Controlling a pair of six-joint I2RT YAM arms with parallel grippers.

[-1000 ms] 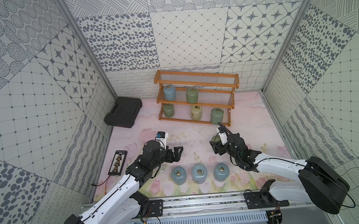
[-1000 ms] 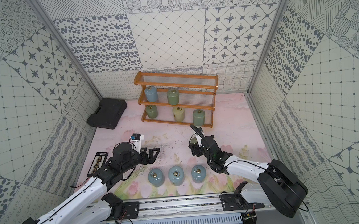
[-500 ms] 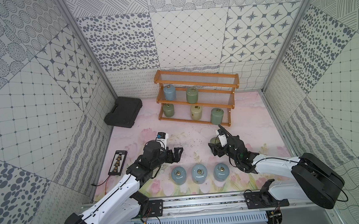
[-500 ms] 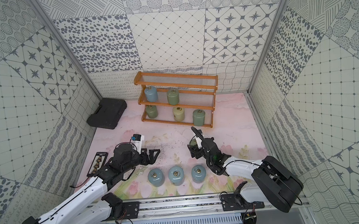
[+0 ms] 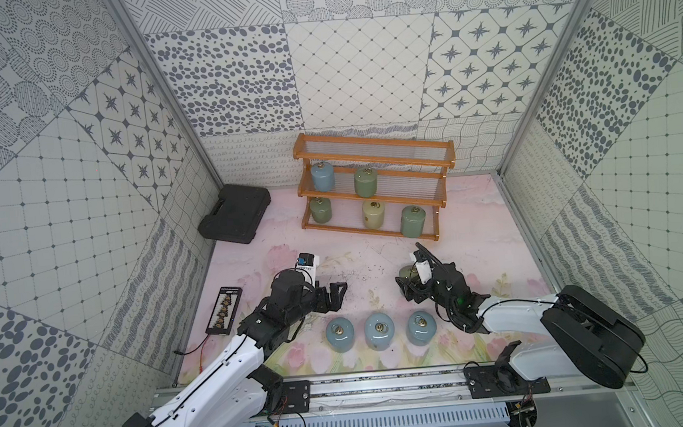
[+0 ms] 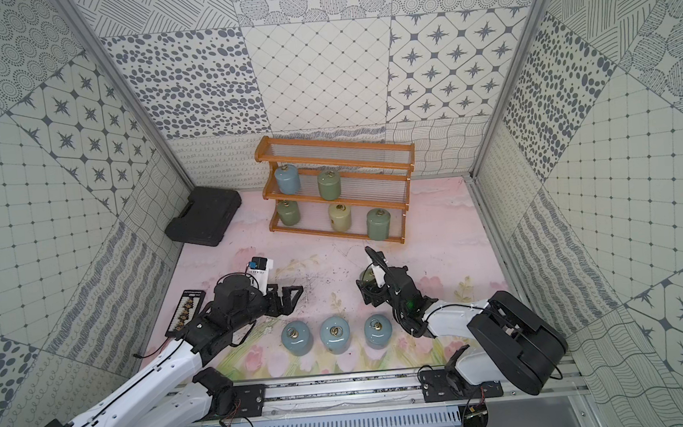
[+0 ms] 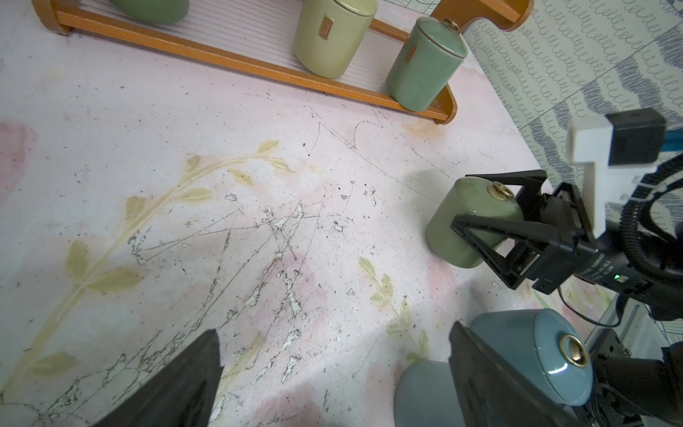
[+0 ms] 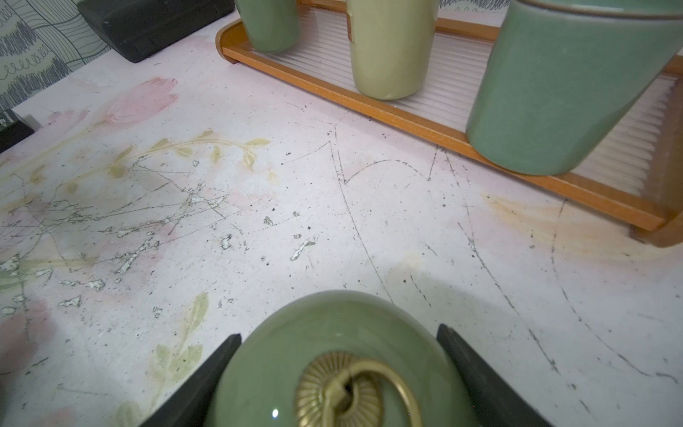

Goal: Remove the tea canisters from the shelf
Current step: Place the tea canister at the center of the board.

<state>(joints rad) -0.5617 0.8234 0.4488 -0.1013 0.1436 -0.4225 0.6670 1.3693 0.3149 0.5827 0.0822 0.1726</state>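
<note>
1. Green canister (image 8: 325,373) at 3 o'clock of tabletop (image 5: 376,257) centre, gripped by right hand (image 5: 410,285), jaws tight on its upper sides.
2. Left hand (image 5: 336,296) at 9 o'clock, jaws wide apart, empty.
3. Shelf (image 5: 373,160) at 12 o'clock holds five canisters (image 5: 373,214); three blue canisters (image 5: 380,330) in a row at 6.
4. Risk: glossy glaze; letting go before the base sits flat could topple it. Right arm drawing back might clip the blue row.
5. Left wrist view shows the base near the tabletop; top views hide it beneath the hand. Only top views show both loaded tiers.
</note>
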